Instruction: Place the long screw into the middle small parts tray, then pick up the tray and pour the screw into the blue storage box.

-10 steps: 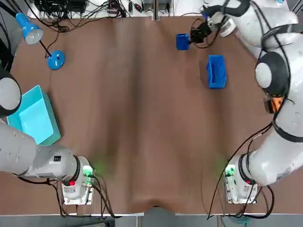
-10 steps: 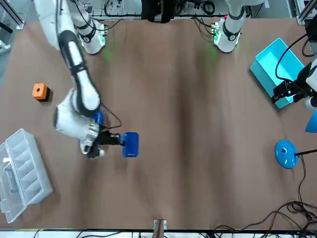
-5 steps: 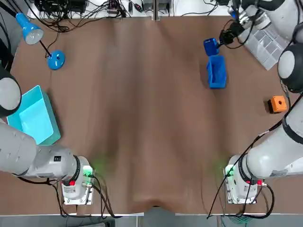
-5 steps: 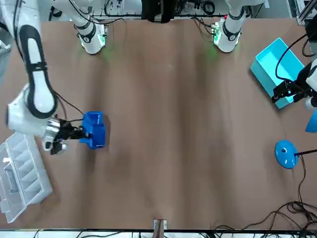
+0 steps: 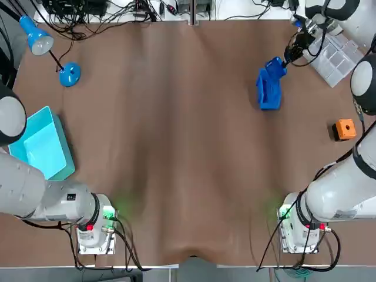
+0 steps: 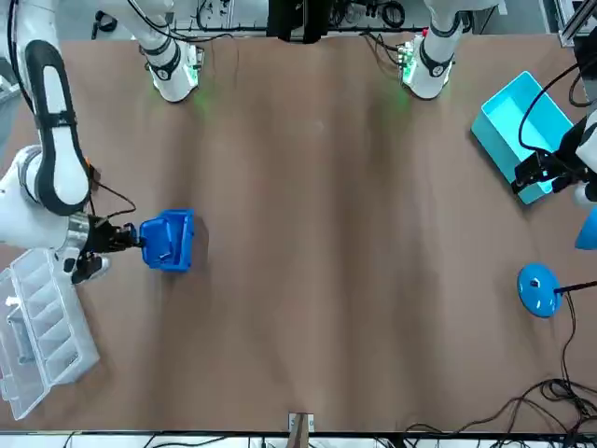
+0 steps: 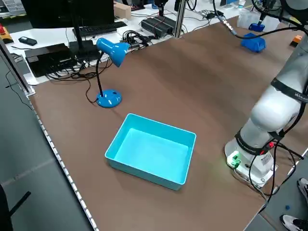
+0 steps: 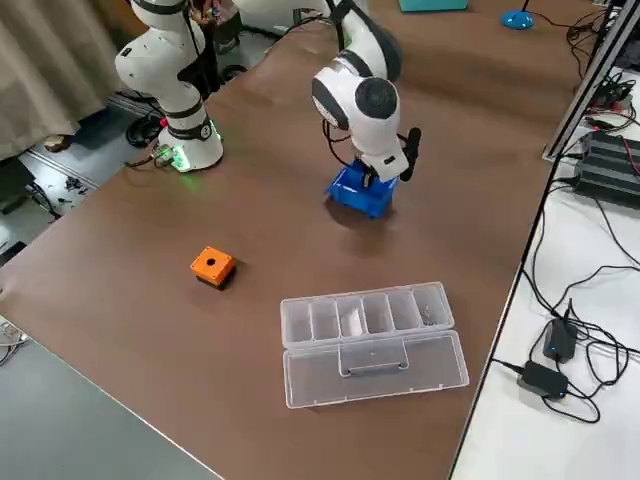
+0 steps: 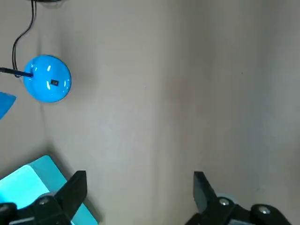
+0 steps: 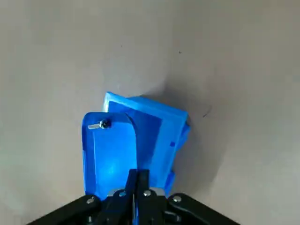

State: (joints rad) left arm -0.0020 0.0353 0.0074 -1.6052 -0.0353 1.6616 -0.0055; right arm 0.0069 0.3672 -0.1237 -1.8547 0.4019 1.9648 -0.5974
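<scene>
Rig feed, all cams: I find no legible txt, brand or no. anywhere on the table. Only candidate is a small dark sticker (image 9: pixel 54 83) on the blue lamp base (image 9: pixel 42 89), too small to read.

Right gripper (image 10: pixel 137 177) pinched closed, left gripper (image 9: pixel 139 180) spread.

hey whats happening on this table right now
The right pincer is shut on a small blue tray and holds it over the blue storage box, toward the table's far right. The long screw lies at the tray's outer end, not yet poured out. The left pincer hangs open and idle by the turquoise bin.
</scene>
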